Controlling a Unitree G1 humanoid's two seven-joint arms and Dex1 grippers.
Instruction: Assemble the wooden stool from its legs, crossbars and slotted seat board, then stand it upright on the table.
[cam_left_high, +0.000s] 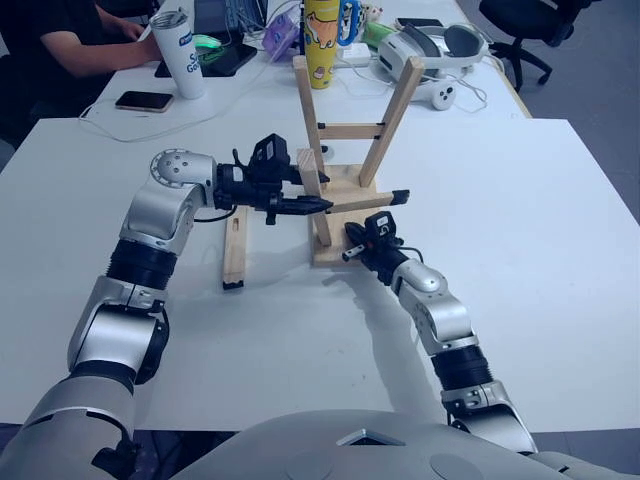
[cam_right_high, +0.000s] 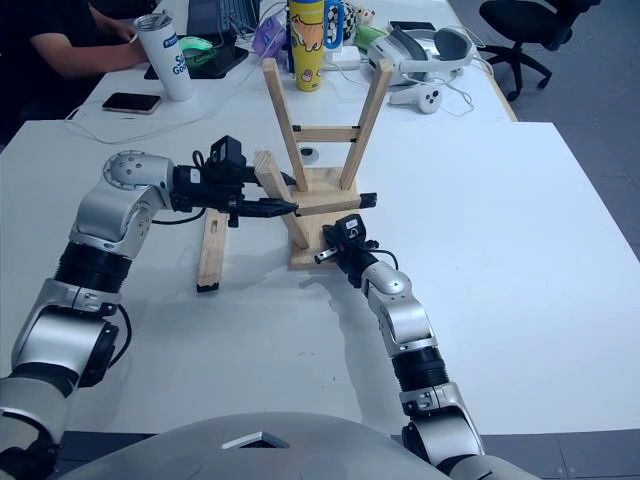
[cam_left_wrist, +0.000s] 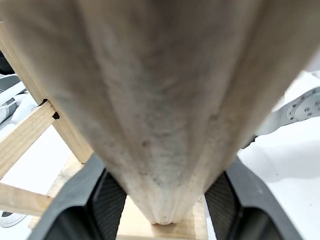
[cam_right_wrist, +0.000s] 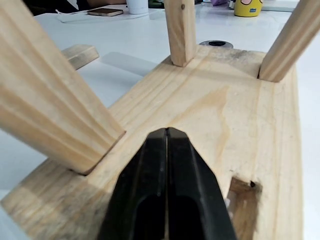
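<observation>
Up close from its wrist, the right gripper (cam_right_wrist: 167, 165) has its fingers pressed together, tips resting on the seat board (cam_right_wrist: 220, 110) beside an unfilled slot (cam_right_wrist: 241, 192); seen from the head, the gripper covers that corner. The board lies flat mid-counter (cam_left_high: 540, 250), legs up; the left gripper (cam_left_high: 305, 205) has its fingers clamped on the tilted near leg (cam_left_wrist: 160, 100), whose top is cut off; a loose leg (cam_left_high: 235, 248) lies toward the left edge; the far legs (cam_left_high: 308, 100) share a crossbar (cam_left_high: 350, 130).

left arm bent at the elbow, forearm pointing across toward the robot's right, left gripper (cam_left_high: 320, 205) held level with its fingers (cam_left_wrist: 112, 202) clamped either side of a stool leg (cam_left_wrist: 165, 100). right arm stretched forward and low, right gripper (cam_left_high: 352, 252) with fingers (cam_right_wrist: 150, 190) pressed together, no gap.
</observation>
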